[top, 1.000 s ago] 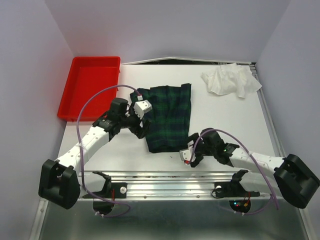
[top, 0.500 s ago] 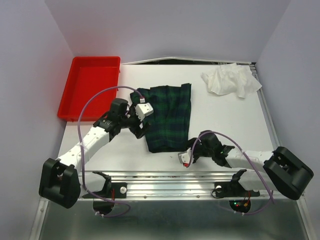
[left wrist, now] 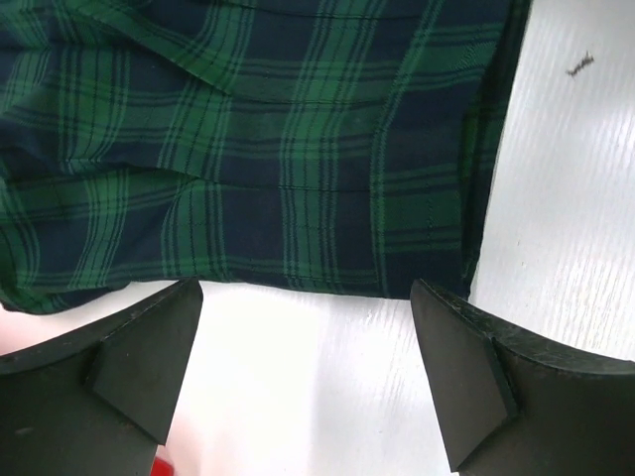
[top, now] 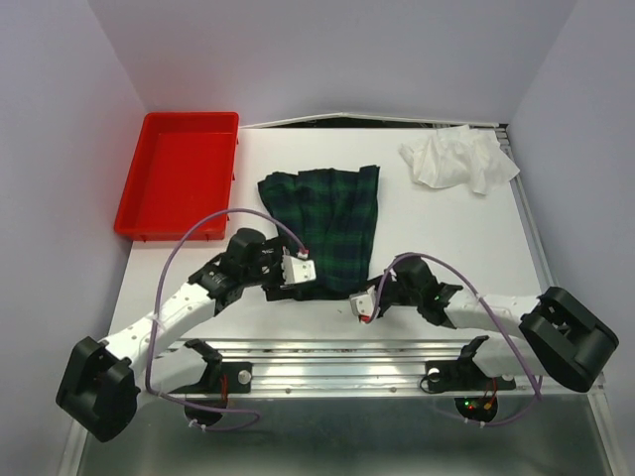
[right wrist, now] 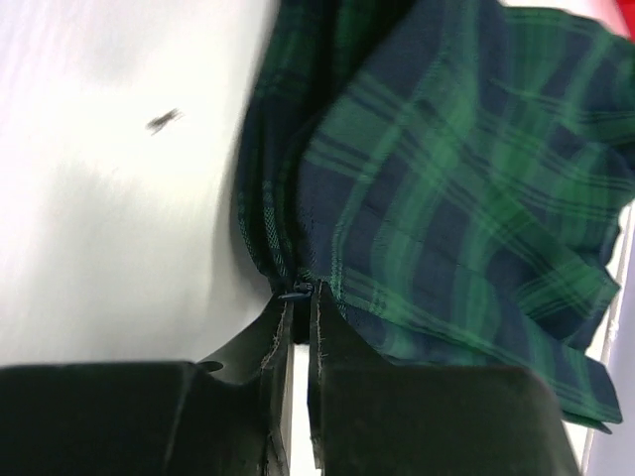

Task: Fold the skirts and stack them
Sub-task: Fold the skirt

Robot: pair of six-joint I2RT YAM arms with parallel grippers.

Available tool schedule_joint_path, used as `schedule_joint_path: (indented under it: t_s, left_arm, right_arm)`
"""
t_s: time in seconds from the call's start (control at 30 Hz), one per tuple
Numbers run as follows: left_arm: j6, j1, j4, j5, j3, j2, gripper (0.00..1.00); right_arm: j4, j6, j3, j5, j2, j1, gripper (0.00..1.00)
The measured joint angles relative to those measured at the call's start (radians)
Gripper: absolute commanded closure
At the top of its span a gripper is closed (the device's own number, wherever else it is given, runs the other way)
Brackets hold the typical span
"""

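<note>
The dark green and navy tartan skirt [top: 329, 220] lies flat on the white table [top: 446, 228], mid-table. My left gripper [top: 298, 286] is at its near-left corner. In the left wrist view it [left wrist: 308, 322] stands open over bare table, with the skirt's hem [left wrist: 298, 198] just beyond the fingertips [left wrist: 149, 347]. My right gripper [top: 369, 292] is at the skirt's near-right corner. The right wrist view shows it [right wrist: 301, 295] shut on the skirt's edge [right wrist: 446, 198], cloth bunched at the tips. The white cloth [top: 458, 159] lies crumpled at the far right.
A red plastic tray [top: 179, 183] stands at the far left of the table. A metal rail [top: 337, 349] runs along the near edge by the arm bases. Purple cables loop over both arms.
My left arm has moved from the skirt's left edge down to its near-left corner, jaws still open. My right gripper has shut on the skirt's near-right corner.
</note>
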Motion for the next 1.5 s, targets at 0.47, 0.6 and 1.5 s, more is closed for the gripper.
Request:
schedule_joint_path:
  t_s: [0.47, 0.6, 1.5]
  left_arm:
    - [0.117, -0.164, 0.233, -0.099, -0.254, -0.216, 0.02]
    - [0.066, -0.181, 0.261, -0.124, -0.232, -0.133, 0.01]
    - [-0.087, -0.256, 0.244, -0.172, -0.06, 0.175, 0.21]
  right_arm:
    - [-0.024, 0.449, 0.197, 0.024, -0.002, 0.0, 0.99]
    - [-0.024, 0.488, 0.197, 0.03, -0.002, 0.0, 0.99]
    - [-0.024, 0.645, 0.256, 0.076, 0.019, -0.023, 0.99]
